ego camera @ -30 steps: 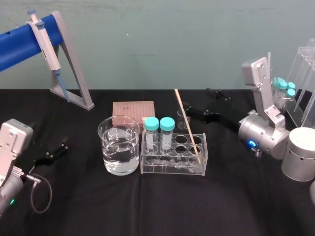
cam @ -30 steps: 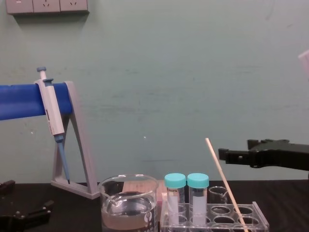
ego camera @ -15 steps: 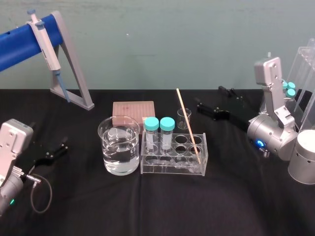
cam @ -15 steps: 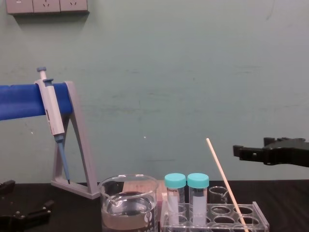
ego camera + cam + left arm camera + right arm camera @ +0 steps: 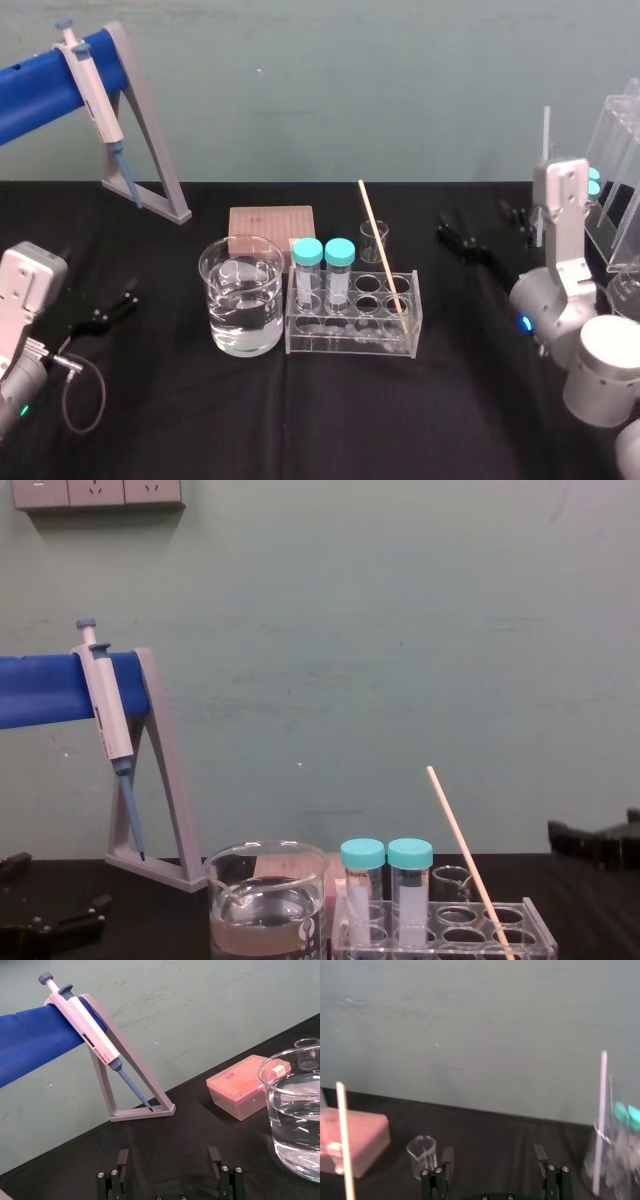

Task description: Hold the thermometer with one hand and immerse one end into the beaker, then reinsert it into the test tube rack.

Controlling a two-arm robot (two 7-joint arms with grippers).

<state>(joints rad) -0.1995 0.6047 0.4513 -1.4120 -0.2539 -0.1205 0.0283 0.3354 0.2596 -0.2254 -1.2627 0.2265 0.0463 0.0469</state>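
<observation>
— What lies before the left gripper (image 5: 169, 1160)?
— Jaws apart, empty. A beaker (image 5: 295, 1115) of water on the bench (image 5: 190, 1135), a pink box (image 5: 239, 1086) behind it, and a pipette (image 5: 85, 1027) hanging on its stand (image 5: 145, 1111) farther off.

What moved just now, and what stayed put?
The right gripper, open and empty, pulled back toward the robot's right, away from the thermometer. Nothing was grabbed or let go. The thermometer stayed leaning in the test tube rack, the beaker kept its place, and the left gripper stayed parked at the left.
</observation>
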